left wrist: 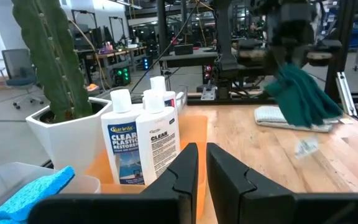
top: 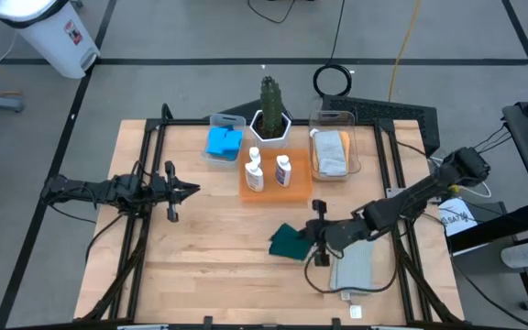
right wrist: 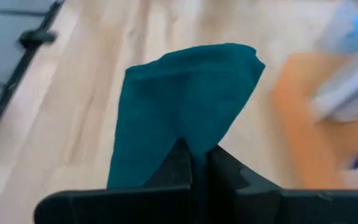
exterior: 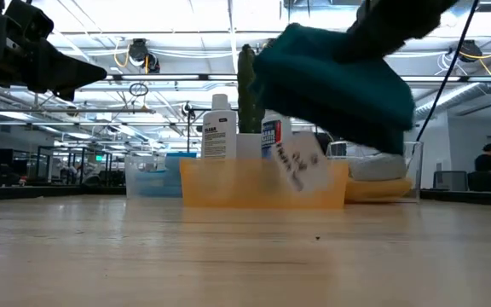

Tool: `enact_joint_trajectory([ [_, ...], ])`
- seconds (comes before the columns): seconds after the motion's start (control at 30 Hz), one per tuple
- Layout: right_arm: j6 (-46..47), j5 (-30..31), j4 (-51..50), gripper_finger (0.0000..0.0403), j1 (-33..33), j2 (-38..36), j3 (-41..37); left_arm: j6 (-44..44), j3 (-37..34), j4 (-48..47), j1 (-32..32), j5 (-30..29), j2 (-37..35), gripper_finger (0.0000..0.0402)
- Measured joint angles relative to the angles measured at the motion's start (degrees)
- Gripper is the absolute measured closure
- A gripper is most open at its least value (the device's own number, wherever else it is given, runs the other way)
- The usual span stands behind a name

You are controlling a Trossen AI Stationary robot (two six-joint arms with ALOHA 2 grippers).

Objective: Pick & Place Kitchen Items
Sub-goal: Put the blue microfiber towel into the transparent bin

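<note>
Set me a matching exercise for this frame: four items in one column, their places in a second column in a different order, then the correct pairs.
Items:
1. green cloth
2. bottles
3. sponges
4. grey cloth

Places:
A. in the clear bin left of the cactus
B. flat on the table near the front edge
C. standing on the orange tray
D. hanging from the shut right gripper, off the table

Pairs: 1-D, 2-C, 3-A, 4-B
</note>
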Motion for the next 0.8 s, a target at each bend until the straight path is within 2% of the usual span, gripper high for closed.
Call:
enact_joint_trajectory([
  [0.33,0.64,15.62,-2.56,0.0402,-3.80,-10.21,0.02,0.00,0.00,0.00,0.01,0.00,-0.01,0.0364],
  [0.57,6.41,30.05,-9.44,0.0402,-10.32,-17.02,0.02,0.00,0.00,0.00,-0.01,0.02,0.02,0.0364],
  [0.8,12.13,30.91,-18.75,0.0402,-23.36,-21.26,0.02,0.00,0.00,0.00,0.01,0.00,0.02,0.0364],
])
